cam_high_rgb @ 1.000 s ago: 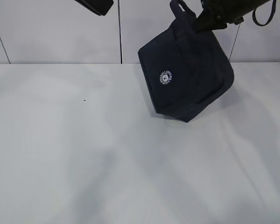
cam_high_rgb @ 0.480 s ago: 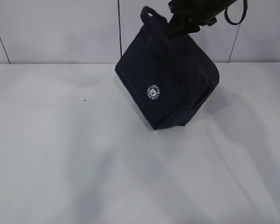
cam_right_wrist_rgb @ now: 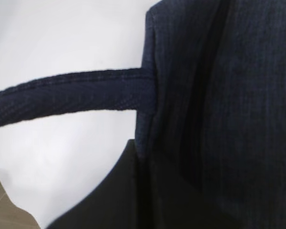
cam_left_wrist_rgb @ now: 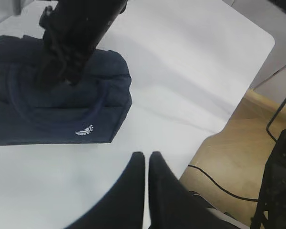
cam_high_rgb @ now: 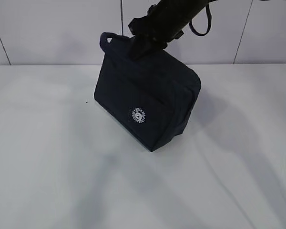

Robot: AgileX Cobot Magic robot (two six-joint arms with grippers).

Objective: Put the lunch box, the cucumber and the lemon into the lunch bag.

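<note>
The dark navy lunch bag [cam_high_rgb: 148,105] hangs tilted over the middle of the white table, its white round logo [cam_high_rgb: 138,115] facing front. Its lowest corner is at or just above the tabletop. My right gripper [cam_high_rgb: 138,47] is shut on the bag's top by the handle; in the right wrist view the fabric [cam_right_wrist_rgb: 229,95] fills the jaws [cam_right_wrist_rgb: 145,148] and one loop handle [cam_right_wrist_rgb: 66,100] stretches left. My left gripper [cam_left_wrist_rgb: 146,155] is shut and empty, above the table's edge, with the bag [cam_left_wrist_rgb: 57,109] beyond it. The lunch box, cucumber and lemon are out of view.
The white table [cam_high_rgb: 47,167] spreads to the left and in front of the bag. A tiled wall [cam_high_rgb: 57,33] stands behind it. Past the table's rounded corner lie wooden floor [cam_left_wrist_rgb: 229,162], a black cable [cam_left_wrist_rgb: 219,183] and a black stand [cam_left_wrist_rgb: 281,191].
My right arm has carried the lunch bag leftward and down, from the upper right to the middle of the table. The left arm's tip has left the exterior view.
</note>
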